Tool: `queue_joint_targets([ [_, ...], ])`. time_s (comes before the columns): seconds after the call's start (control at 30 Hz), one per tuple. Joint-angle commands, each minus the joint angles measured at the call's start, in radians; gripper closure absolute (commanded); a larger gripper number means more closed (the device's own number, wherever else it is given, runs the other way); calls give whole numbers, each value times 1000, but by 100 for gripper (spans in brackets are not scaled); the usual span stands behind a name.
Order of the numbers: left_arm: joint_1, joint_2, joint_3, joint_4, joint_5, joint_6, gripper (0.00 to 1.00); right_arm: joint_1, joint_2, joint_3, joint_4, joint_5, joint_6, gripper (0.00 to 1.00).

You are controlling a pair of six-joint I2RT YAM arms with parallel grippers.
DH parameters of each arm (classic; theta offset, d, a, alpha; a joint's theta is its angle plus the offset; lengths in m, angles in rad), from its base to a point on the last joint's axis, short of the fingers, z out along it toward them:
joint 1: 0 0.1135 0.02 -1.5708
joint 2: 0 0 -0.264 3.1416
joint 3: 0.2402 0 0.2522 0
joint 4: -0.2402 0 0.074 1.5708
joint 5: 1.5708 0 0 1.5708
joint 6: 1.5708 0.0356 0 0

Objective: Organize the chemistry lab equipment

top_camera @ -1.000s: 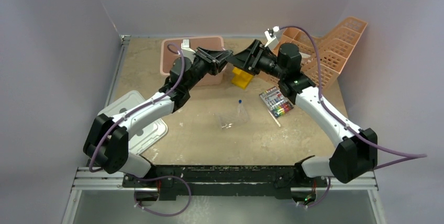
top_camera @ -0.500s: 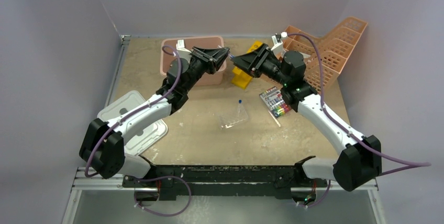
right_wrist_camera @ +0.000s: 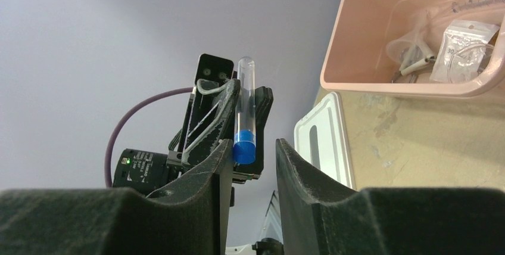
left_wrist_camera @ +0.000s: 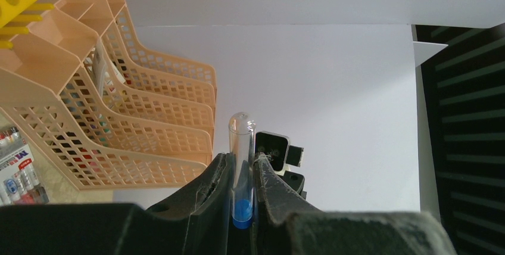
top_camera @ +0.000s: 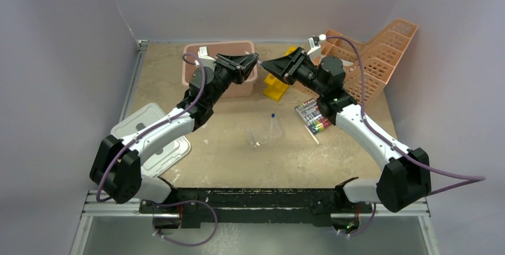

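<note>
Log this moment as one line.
left gripper: shut on tube | right gripper: open, at blue cap end | phase: likely mid-air handover

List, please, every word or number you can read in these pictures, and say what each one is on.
"30": on a small clear bag inside the pink bin.
Red print on the box of vials: too blurred to read.
Nothing else is legible in any view.

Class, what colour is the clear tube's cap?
Blue cap on the tube, clearest in right wrist view.
</note>
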Motion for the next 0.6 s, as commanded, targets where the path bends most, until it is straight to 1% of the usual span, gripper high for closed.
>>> queue_joint_targets([
  [0.0, -1, -23, -2, 57, 3, -24, 85, -1, 11, 50, 39, 10, -9, 67],
  [0.2, 0, -11, 10, 44, 1, -1, 85, -2, 21, 55, 58, -15, -20, 69],
  [0.27, 0, -6, 24, 18, 0, 20, 85, -2, 21, 58, 63, -22, -24, 68],
  [0.4, -1, 2, 31, 15, 5, 29, 85, -1, 21, 59, 69, -31, -42, 68],
  [0.47, 0, 5, 31, 15, 6, 27, 85, -1, 26, 64, 80, -40, -41, 71],
  [0.57, 1, 6, 31, 15, 6, 25, 85, -1, 37, 71, 100, -53, -32, 72],
])
